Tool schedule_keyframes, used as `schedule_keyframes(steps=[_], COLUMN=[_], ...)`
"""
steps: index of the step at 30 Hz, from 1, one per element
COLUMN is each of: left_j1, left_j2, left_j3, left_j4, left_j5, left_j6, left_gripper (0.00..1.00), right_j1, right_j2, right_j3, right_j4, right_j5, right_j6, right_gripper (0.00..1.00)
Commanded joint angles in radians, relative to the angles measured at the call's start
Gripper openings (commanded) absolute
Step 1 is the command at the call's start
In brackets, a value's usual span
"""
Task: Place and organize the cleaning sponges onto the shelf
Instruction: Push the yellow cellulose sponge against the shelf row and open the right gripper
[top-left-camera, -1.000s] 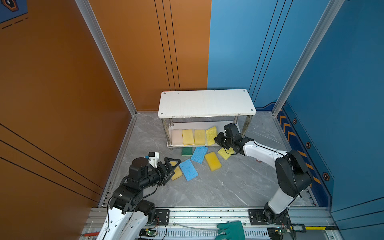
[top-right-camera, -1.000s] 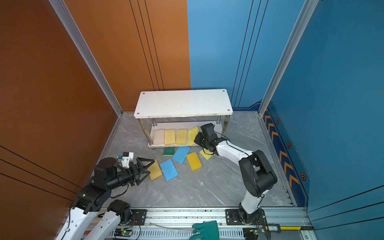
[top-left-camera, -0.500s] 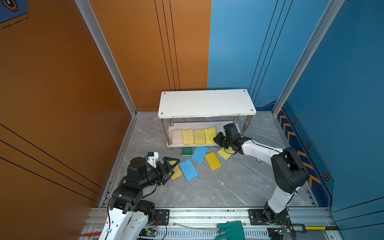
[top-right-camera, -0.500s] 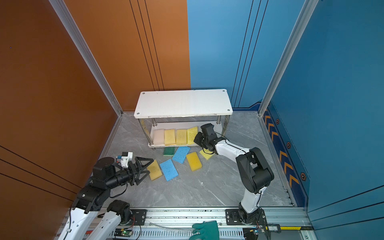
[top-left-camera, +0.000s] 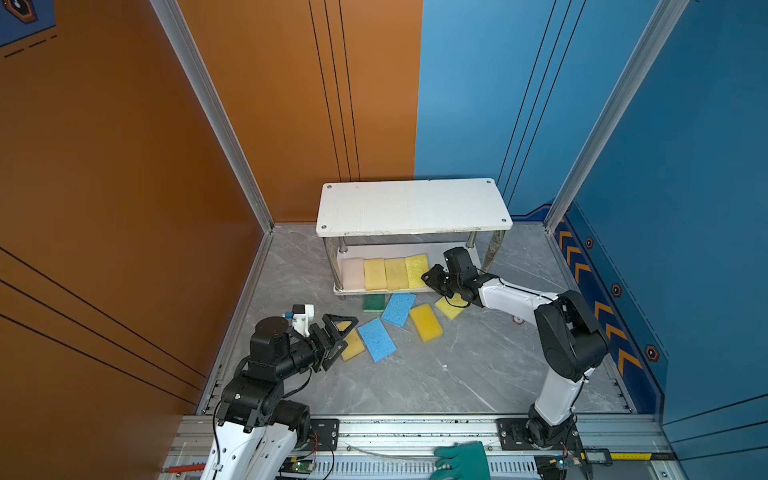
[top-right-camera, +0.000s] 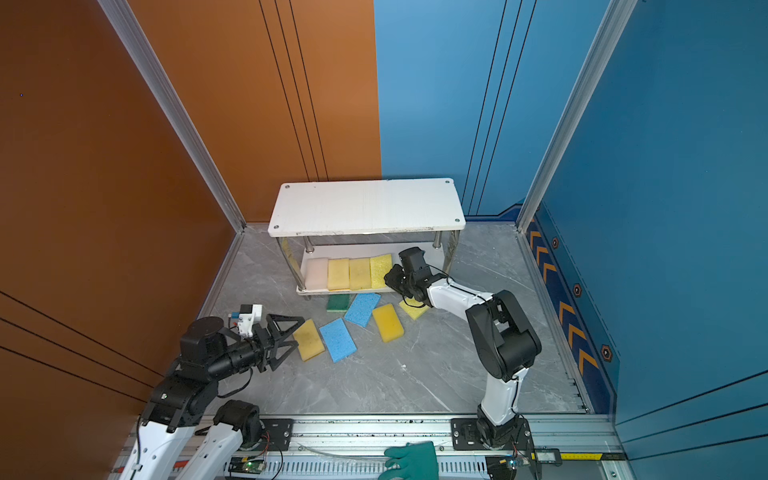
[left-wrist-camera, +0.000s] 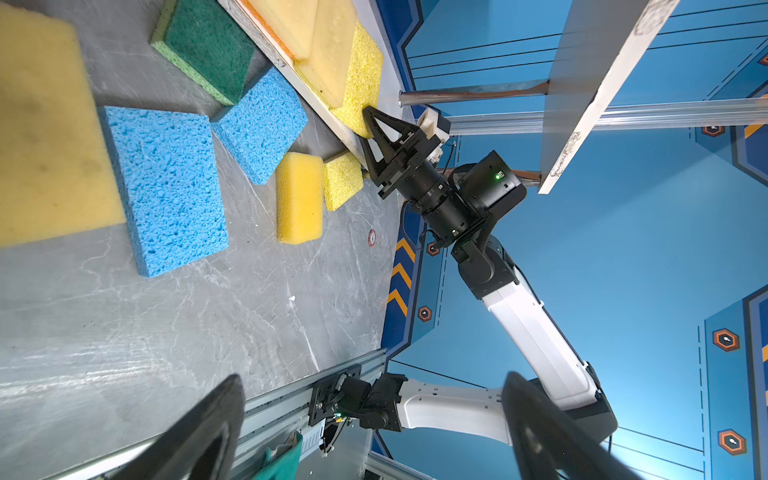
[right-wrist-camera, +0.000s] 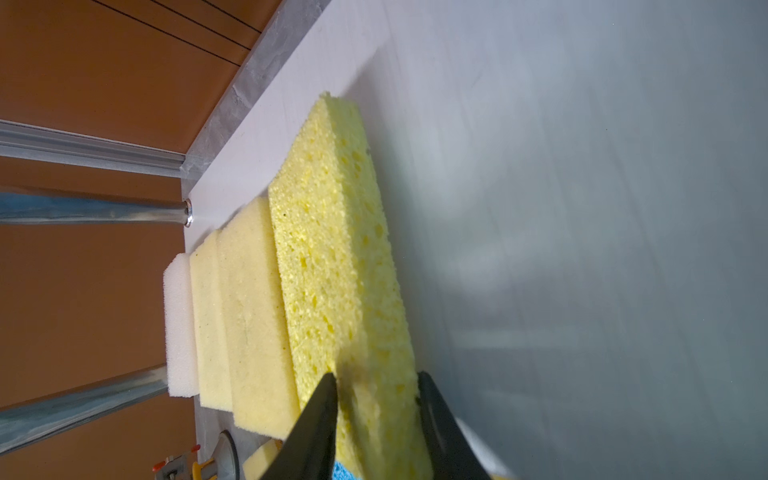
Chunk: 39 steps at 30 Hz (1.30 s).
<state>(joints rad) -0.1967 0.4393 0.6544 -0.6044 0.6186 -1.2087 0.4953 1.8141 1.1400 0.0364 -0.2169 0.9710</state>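
Straightened since a second ago, the porous yellow sponge (top-left-camera: 417, 270) lies on the shelf (top-left-camera: 411, 205), lower board, lengthwise ahead of the right gripper (right-wrist-camera: 376, 376); jaws straddle its end, grip uncertain. Left gripper (top-right-camera: 297, 332) gapes empty.

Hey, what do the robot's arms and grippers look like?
Left arm and right arm: chunky black joints, glossy white link shells, thin black cables looping outside. Left gripper and right gripper: black triangular open-frame fingers with a white block mounted beside.
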Motion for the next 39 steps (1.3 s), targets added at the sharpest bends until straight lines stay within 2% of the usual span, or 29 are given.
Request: schedule_keyframes(steps=[1,8,21,25,29,34,39], left_j1=[0.012,0.022,0.028,0.03,0.031,0.031,0.034], left_j2=[-0.004,0.014,0.013,0.008,0.009,0.007,-0.003], left_j3=[-0.012,-0.01,-0.01,-0.015,-0.013,-0.013,-0.019], left_j4=[-0.02,-0.018,-0.018,-0.018,-0.018,-0.018,-0.02], left_j5=[0.028,0.036,0.037,0.036,0.037,0.04,0.044], left_j6=[0.009,0.021,0.022,0.018,0.018,0.018,0.013], left_gripper=[0.97,0.97,0.97,0.97,0.98,0.98,0.98], right_j1=[0.003,0.003,0.009,0.015,0.03,0.05,0.056], right_j2=[0.002,-0.029,-0.043,-0.046,-0.043,-0.011,0.03], right_j3=[0.023,0.017,0.008,0.009,0.047,0.128,0.182], right_j4=[-0.019,-0.075,-0.104,-0.112,-0.189,-0.314,-0.361], right_j5=[-0.015,0.005,0.007,0.012,0.045,0.082,0.084], right_j6=[-0.001,-0.019,-0.037,-0.044,-0.089,-0.162,-0.201], right_gripper=[0.42,0.55,0.62,0.71,0.81,0.86,0.87])
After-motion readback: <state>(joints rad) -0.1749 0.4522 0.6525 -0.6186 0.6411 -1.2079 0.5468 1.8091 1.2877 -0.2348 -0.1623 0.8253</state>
